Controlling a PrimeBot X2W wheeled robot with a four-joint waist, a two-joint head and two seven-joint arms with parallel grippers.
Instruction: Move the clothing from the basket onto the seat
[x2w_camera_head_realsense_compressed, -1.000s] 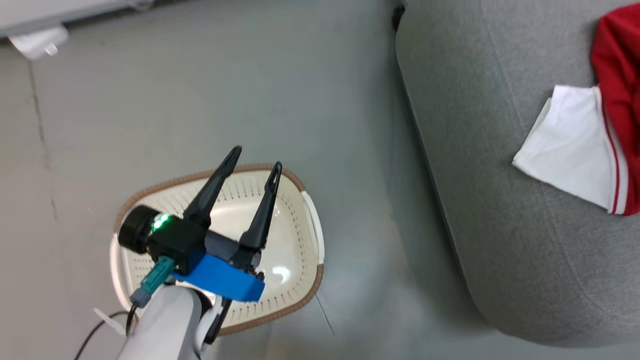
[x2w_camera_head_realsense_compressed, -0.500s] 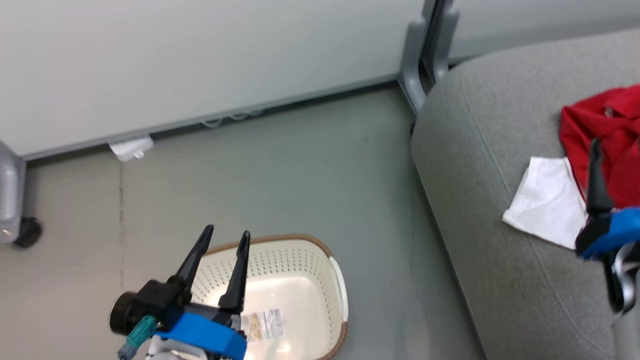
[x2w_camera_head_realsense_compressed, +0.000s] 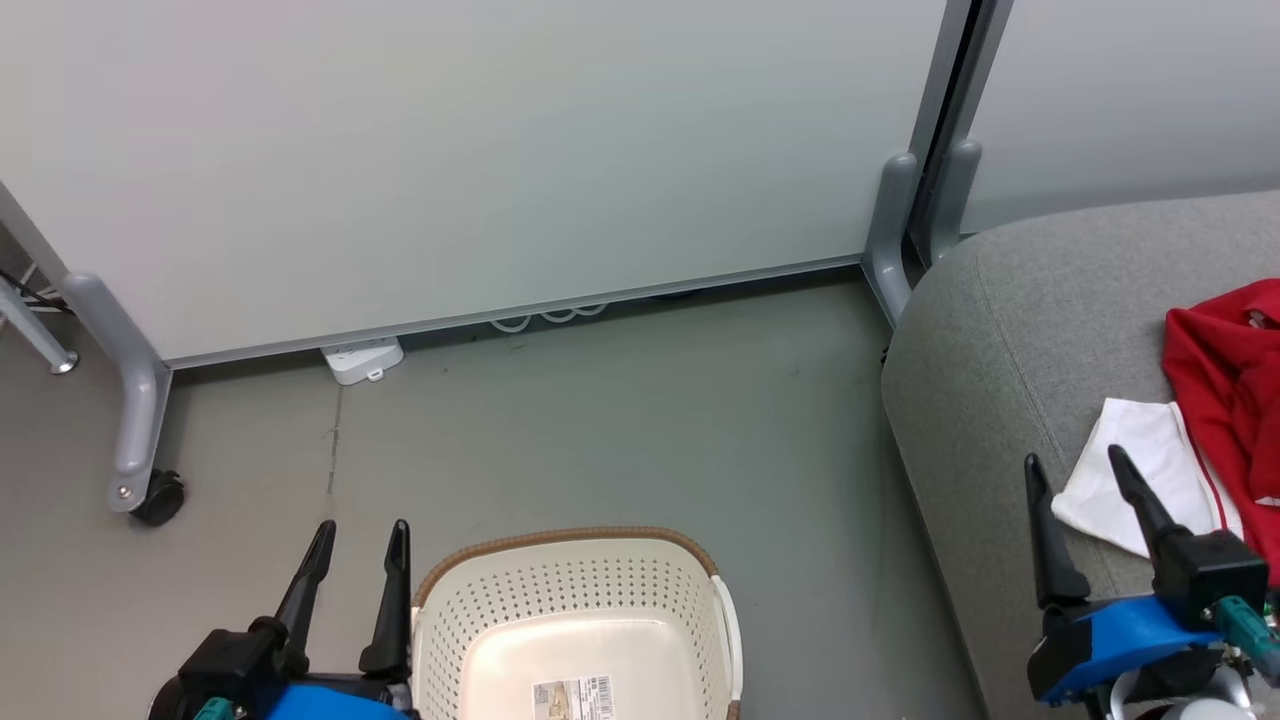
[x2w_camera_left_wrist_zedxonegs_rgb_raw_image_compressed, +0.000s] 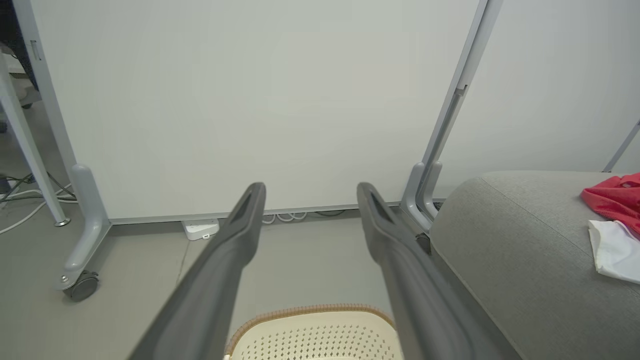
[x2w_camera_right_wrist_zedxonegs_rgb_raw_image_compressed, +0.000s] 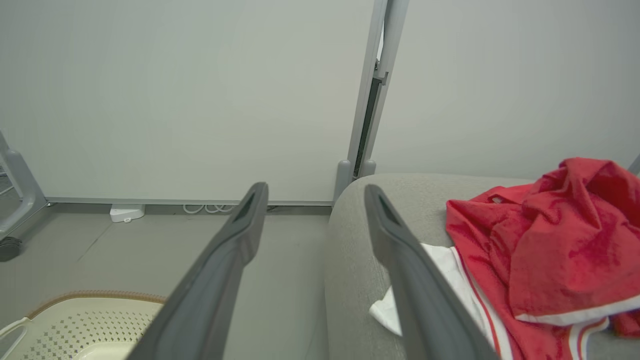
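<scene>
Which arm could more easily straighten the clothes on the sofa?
Right, probably: the right gripper is open over the sofa, beside the clothes; the left gripper is by the basket.

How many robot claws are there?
2. The left gripper is beside the basket, above the floor. The right gripper is by the seat, near the clothing.

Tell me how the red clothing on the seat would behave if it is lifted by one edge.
The clothing would probably be floppy: it lies crumpled in soft folds on the seat, so it should hang. It looks thin, so likely light. Pushed, it would probably bunch up rather than slide, since the seat's fabric looks rough.
</scene>
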